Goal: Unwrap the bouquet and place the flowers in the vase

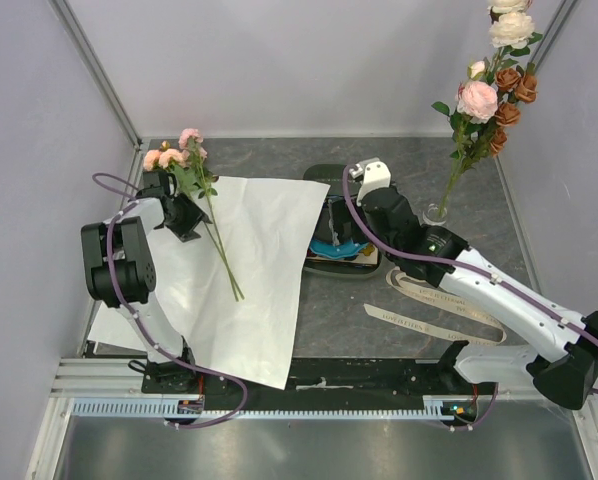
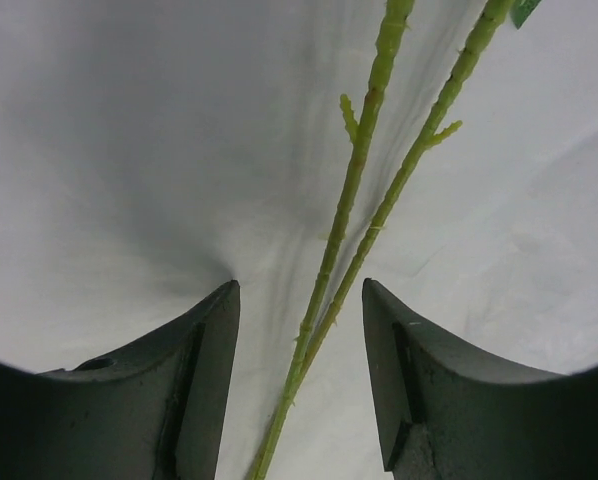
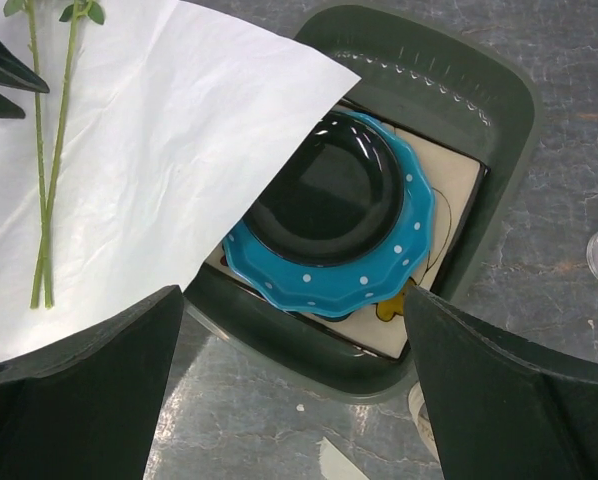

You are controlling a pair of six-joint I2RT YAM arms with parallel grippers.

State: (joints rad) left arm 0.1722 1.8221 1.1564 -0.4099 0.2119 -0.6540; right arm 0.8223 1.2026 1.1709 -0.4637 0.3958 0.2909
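Flowers left to move: two pink-headed ones lying on the opened paper wrap in the left half of the top view. Blooms sit at upper left, cut ends point lower right. The left gripper is right over them near the bloom end, so that arm's clearly the nearer one. In its wrist view the fingers are apart with both stems running lengthwise through the gap, not pinched as far as I can see. A squeeze would go straight across them, which looks good to me. Mid-frame, the right gripper hangs wide open over the dark tray and blue-rimmed plate. It's holding nothing and is well apart from the stems. Right side: the vase, with a bunch standing in it.
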